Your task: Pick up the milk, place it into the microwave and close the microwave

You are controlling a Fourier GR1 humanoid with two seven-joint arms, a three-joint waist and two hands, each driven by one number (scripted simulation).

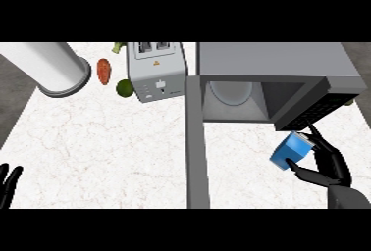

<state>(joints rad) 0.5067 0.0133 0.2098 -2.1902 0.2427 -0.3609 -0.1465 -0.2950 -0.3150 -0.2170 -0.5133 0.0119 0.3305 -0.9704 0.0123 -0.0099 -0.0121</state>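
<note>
Milk [291, 150] — lower right, before the open microwave [279, 81] | right hand [326, 164] curled round it | left hand [9, 184] relaxed, lower left | likely light, crushable — you'd grip its flat sides.

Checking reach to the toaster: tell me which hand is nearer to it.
Right. The right hand, holding the milk carton, is below and right of the toaster; the left hand rests at the lower-left edge, farther away.
</note>
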